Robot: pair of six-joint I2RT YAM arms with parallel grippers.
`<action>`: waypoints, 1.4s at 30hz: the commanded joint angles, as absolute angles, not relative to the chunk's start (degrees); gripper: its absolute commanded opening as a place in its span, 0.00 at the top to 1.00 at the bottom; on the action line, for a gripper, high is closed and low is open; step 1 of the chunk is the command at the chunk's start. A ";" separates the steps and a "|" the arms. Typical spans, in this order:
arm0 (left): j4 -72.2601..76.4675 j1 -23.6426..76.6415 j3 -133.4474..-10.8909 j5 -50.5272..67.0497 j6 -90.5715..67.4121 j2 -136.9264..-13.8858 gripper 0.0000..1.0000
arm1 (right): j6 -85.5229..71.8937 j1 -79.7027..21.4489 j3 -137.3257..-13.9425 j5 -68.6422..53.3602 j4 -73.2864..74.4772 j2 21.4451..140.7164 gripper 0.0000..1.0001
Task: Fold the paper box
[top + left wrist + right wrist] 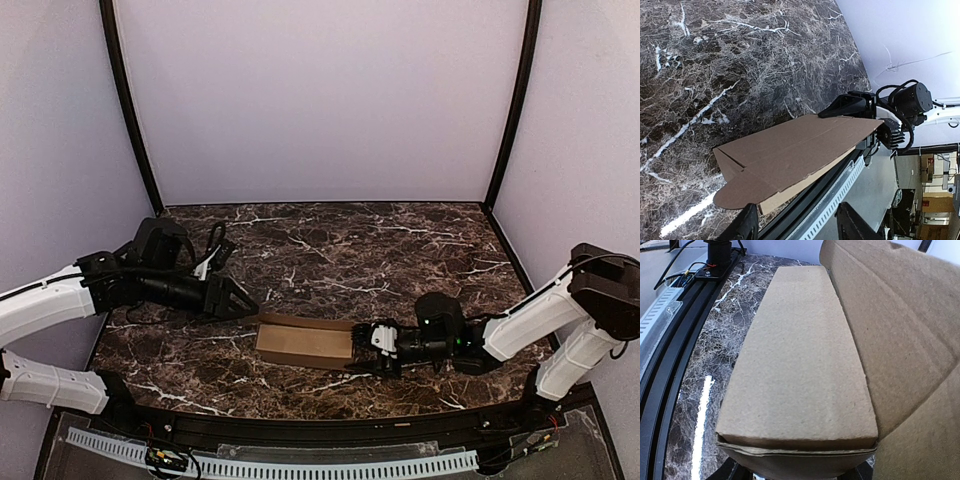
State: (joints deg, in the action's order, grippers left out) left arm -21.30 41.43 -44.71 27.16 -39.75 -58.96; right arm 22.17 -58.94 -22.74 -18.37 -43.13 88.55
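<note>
The left gripper (243, 302), left of centre in the overhead view, hangs released: its fingers (746, 226) stand apart with nothing between them, just short of the left end of the paper box (303, 345). The right gripper (366, 340), right of centre, grasps the box's opposite end, its fingers flanking the corners. The tan box lies lengthwise low in the middle of the frame on the dark marble table (350, 250). Its long lid panel (900, 315) stands raised, and a rounded tab (732, 197) juts from the left end.
</note>
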 commanded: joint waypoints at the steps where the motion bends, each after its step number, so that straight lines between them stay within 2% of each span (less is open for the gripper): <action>1: -26.64 41.66 -47.57 25.96 -30.09 -59.68 0.46 | 21.34 -59.26 -23.99 -19.59 -44.68 88.54 0.88; 8: -38.28 41.65 -55.34 14.84 -18.99 -62.12 0.47 | 21.37 -59.32 -23.58 -19.95 -43.50 87.15 0.87; 12: -40.78 41.81 -56.89 13.79 -15.12 -62.16 0.47 | 21.42 -59.27 -23.22 -20.78 -42.87 86.13 0.88; 18: -40.32 51.95 -55.16 7.42 -9.98 -61.13 0.48 | 20.86 -59.12 -23.74 -23.30 -38.23 82.93 0.90; 30: -39.73 52.56 -53.51 6.10 -7.82 -57.04 0.49 | 20.32 -58.71 -24.81 -30.14 -29.61 76.46 0.91; 36: -37.83 52.52 -53.11 11.94 -8.51 -57.57 0.57 | 19.54 -58.61 -25.30 -29.36 -28.96 75.34 0.90; 42: -35.76 52.56 -52.23 18.09 -8.97 -56.69 0.60 | 18.80 -58.67 -26.20 -28.57 -29.00 75.83 0.91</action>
